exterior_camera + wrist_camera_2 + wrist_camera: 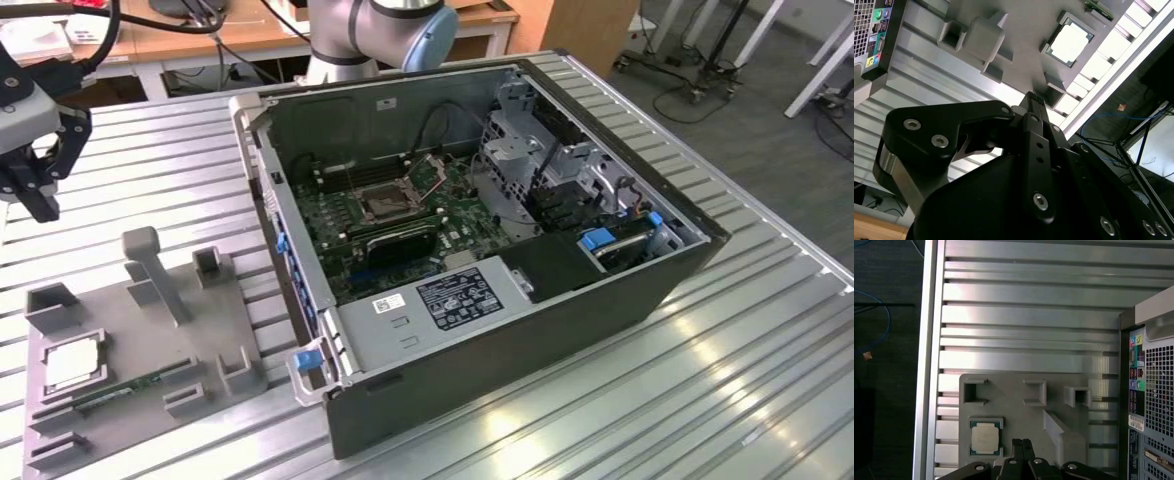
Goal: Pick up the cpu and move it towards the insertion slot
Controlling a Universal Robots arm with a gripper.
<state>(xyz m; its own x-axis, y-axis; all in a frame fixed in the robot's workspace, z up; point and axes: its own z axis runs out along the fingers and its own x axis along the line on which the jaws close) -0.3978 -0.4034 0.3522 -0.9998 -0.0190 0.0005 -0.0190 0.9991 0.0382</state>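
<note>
cpu (pixel 74 362) lay in its pocket on the grey fixture tray (pixel 200 330), untouched | exterior view: at 8 o'clock from the insertion slot (pixel 387 200) inside the computer case (pixel 534 350) | your gripper (pixel 38 205) hung at 12 o'clock of the cpu, apart from it, jaws closed on nothing.

The silver-grey arm (pixel 350 40) has a blue joint cap (pixel 427 42); its black end effector (pixel 1034 99) shows silver screws (pixel 1040 201).
</note>
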